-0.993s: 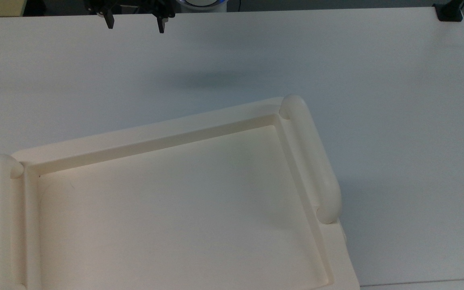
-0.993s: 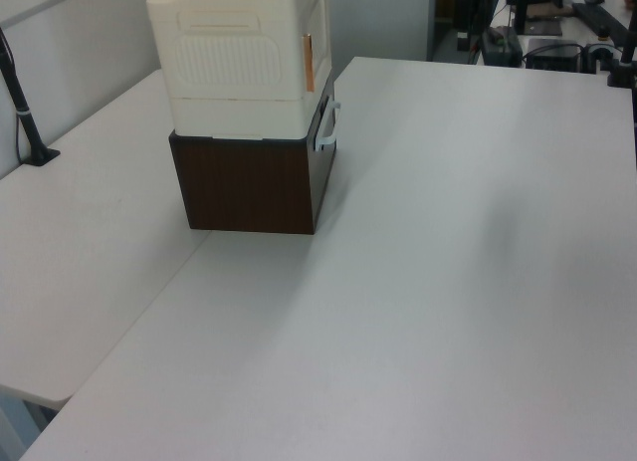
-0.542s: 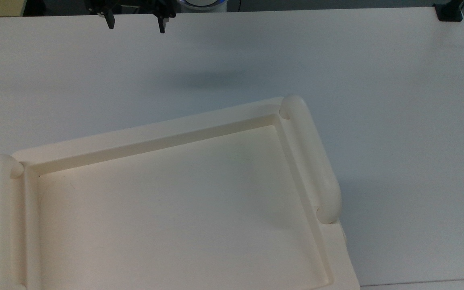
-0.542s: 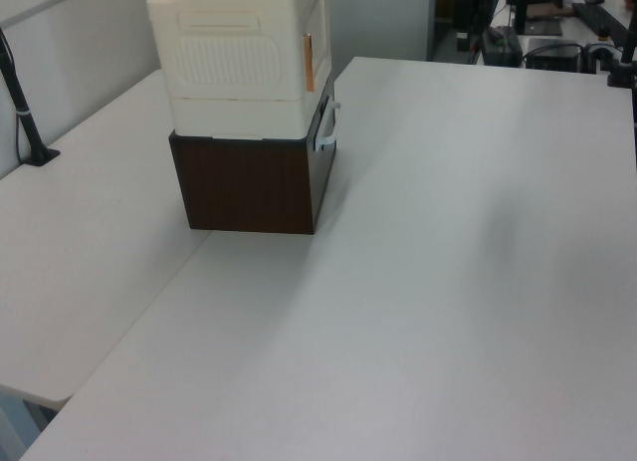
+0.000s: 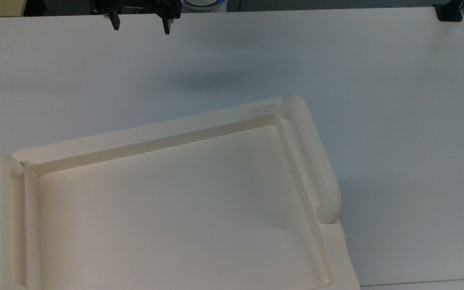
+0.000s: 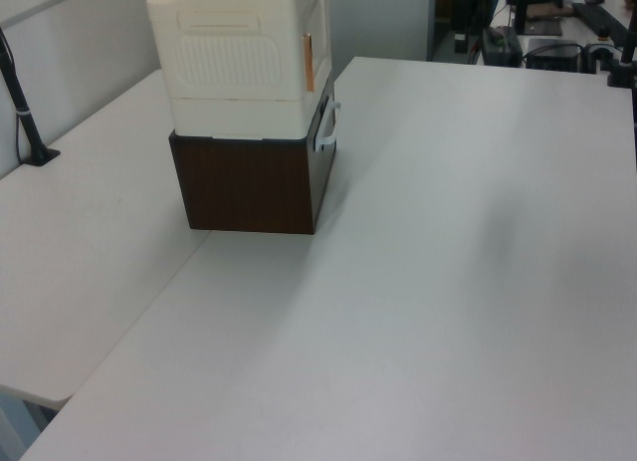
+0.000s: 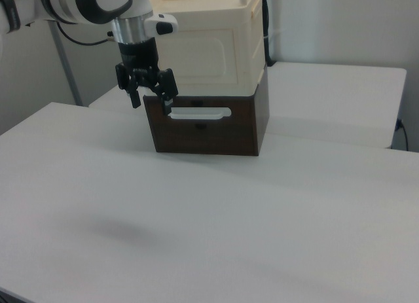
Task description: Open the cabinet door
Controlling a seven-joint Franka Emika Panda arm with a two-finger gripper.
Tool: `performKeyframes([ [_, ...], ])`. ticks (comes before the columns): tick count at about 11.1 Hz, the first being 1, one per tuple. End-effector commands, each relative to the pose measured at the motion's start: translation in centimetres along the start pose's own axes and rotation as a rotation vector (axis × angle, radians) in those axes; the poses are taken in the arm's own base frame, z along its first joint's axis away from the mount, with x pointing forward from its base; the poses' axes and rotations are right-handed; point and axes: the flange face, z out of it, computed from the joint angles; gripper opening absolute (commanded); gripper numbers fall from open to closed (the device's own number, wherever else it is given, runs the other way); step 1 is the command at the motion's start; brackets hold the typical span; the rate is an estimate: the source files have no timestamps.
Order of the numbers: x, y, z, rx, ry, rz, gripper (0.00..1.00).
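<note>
Two fingers stand spread, holding nothing; the gripper (image 7: pixel 152 92) hangs well short of the cabinet (image 6: pixel 244 78). Its door (image 7: pixel 208 54) faces the arm, shut. Seemingly the approach step: next it must close in on the door's handle edge.

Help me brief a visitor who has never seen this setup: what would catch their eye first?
Probably the cream cabinet stacked on a dark brown box, standing on the white table toward the back of the right view. Next, the robot's black end effector, fingers spread, hanging in front of the box at the right view's left, beside its white handle.
</note>
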Motion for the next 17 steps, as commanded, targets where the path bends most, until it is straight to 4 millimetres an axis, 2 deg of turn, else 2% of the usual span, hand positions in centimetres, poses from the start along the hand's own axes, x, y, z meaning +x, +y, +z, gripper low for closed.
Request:
performKeyframes([
  [1,-0.2,3.9,-1.4,0.032,0.053,0.076,1.00],
  [2,-0.2,4.2,-1.4,0.030,0.053,0.073,1.00],
  [5,0.3,2.4,-1.2,0.027,0.065,-0.084,1.00],
  [7,2.4,0.5,-2.3,0.026,0.234,-0.147,1.00],
  [10,5.7,-2.0,-0.3,0.055,0.337,-0.153,1.00],
  [11,6.7,-4.5,-0.3,0.061,0.407,-0.166,1.00],
  [13,7.8,-7.4,-0.7,0.074,0.515,-0.139,1.00],
  [16,7.8,-13.0,-0.9,0.091,0.571,-0.192,1.00],
  [17,8.5,-14.0,-0.5,0.103,0.613,-0.165,1.00],
])
